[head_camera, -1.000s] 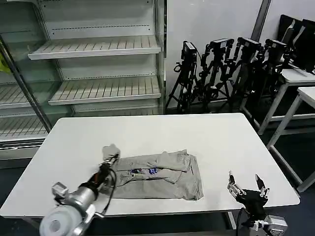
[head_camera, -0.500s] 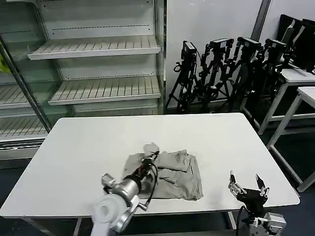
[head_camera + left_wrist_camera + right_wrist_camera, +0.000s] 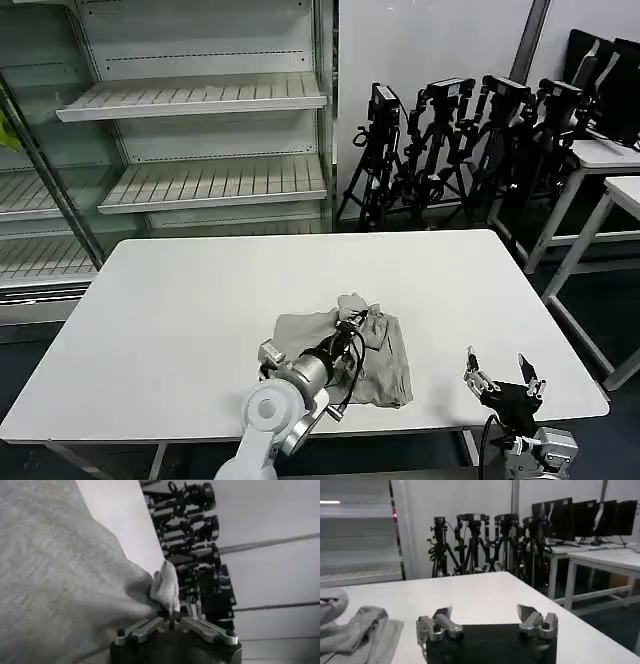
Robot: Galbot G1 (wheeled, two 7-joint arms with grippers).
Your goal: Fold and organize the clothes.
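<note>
The light grey T-shirt (image 3: 375, 350) lies crumpled on the white worktop (image 3: 200, 290), just right of centre in the lower half of the head view, its left part lifted and drawn over the rest. The left gripper (image 3: 350, 318) sits at the raised fold, in the lower middle of the frame, its fingers closed tight on a bunch of the T-shirt's cloth; the left wrist view shows that pinched tuft (image 3: 166, 587) standing up between them. The right gripper (image 3: 504, 381) hangs at the lower right of the frame, at the worktop's near edge, well apart from the T-shirt, fingers spread wide and holding nothing.
</note>
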